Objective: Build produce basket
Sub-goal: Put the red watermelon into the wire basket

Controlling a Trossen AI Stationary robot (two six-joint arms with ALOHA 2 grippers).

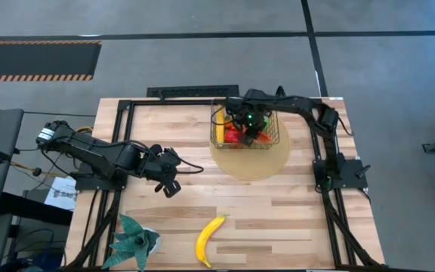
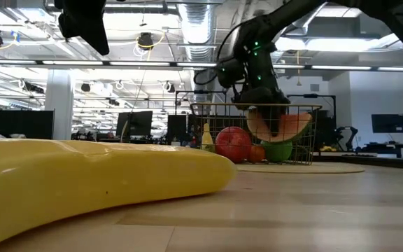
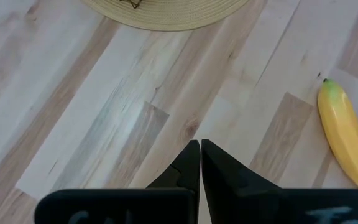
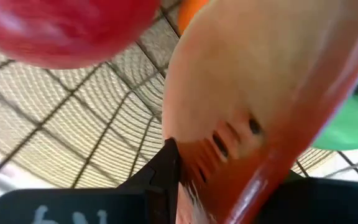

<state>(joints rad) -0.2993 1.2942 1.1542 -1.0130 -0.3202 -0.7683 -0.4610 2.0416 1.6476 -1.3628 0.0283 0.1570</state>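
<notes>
The gold wire mesh basket (image 1: pixel 248 132) stands on a round woven straw mat (image 1: pixel 249 162). Inside the basket, the right hand (image 2: pixel 268 108) pinches a smooth watermelon slice (image 2: pixel 280 126) beside a glossy red apple (image 2: pixel 233 143). A curved yellow plastic banana (image 1: pixel 209 239) lies on the pale wooden tabletop (image 1: pixel 278 219) well apart from the basket, long axis pointing roughly toward it. The left hand (image 1: pixel 171 186), pressed together, hovers beside the mat.

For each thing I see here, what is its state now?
basket: on the round mat, holding fruit
watermelon slice: gripped, inside basket
right end effector: shut on watermelon slice
left end effector: shut, empty, above table
banana: lying on table, outside basket
</notes>
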